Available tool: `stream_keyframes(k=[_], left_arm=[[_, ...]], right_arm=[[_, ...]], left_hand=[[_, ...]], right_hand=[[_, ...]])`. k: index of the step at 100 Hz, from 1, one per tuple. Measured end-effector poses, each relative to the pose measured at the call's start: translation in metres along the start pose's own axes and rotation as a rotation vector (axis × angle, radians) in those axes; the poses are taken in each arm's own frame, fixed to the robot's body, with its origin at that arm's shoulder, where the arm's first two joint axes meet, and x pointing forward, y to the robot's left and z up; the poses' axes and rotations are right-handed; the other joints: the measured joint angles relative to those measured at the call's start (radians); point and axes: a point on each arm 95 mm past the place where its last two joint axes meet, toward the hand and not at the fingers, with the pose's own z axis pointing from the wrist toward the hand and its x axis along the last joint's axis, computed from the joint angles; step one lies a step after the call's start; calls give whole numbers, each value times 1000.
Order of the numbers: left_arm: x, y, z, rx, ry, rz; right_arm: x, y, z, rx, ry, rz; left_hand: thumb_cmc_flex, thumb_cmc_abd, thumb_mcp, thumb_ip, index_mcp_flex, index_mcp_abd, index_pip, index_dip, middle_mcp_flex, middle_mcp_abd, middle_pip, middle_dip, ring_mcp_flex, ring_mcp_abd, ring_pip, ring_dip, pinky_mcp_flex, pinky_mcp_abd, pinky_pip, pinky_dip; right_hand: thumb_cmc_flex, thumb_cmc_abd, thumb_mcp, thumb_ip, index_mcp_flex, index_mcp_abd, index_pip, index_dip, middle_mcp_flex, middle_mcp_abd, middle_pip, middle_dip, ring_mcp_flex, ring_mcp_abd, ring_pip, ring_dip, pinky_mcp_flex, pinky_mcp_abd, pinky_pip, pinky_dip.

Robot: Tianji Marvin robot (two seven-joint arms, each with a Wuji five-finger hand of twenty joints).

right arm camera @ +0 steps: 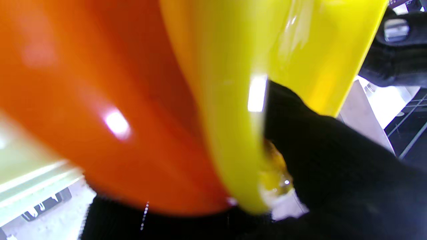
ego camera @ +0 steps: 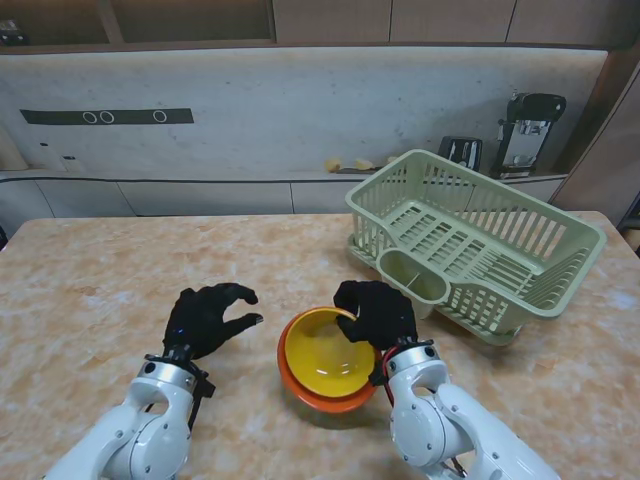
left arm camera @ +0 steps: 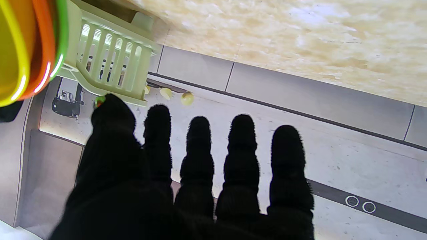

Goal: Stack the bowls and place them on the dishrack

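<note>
fingers (ego camera: 352, 296) of our right hand (ego camera: 378, 312) clamp rim of stacked bowls (ego camera: 322, 358), yellow nested in orange, near dishrack (ego camera: 478, 238). our left hand (ego camera: 205, 318) holds nothing, fingers spread apart.

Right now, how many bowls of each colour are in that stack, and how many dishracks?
Yellow bowl: 1
Orange bowl: 1
Green bowl: 1, only its rim shows, in the left wrist view
Dishrack: 1
Total: 4 things, with the 3 bowls nested and held by the right hand.
</note>
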Motion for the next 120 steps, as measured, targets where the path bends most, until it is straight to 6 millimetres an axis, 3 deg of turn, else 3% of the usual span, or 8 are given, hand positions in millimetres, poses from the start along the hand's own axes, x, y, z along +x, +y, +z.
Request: stream_keyframes(k=[53,120], left_arm=[[1,0,3,-7,0,-1],[3,3,6,-20,8,-7]], right_arm=[[16,59,6,-196,91,-85],[0,144,28,-391,127,-238]], left_hand=[[0,0,0,0,0,0,0,0,0,0,0,0,0,0,0,0,0,0,0,0],[0,0,0,0,0,0,1,0,0,0,0,0,0,0,0,0,0,0,0,0]], right_hand=[[1,-1,-6,0,3,-13,0,11,10,-4,-8,2,11,-1,-9,12,11,-4,-26,41],[1,-1,-25,0,11,-30,0,12,23,-16,-21,13,13,-9,-38,35,21,-25,-60,77]])
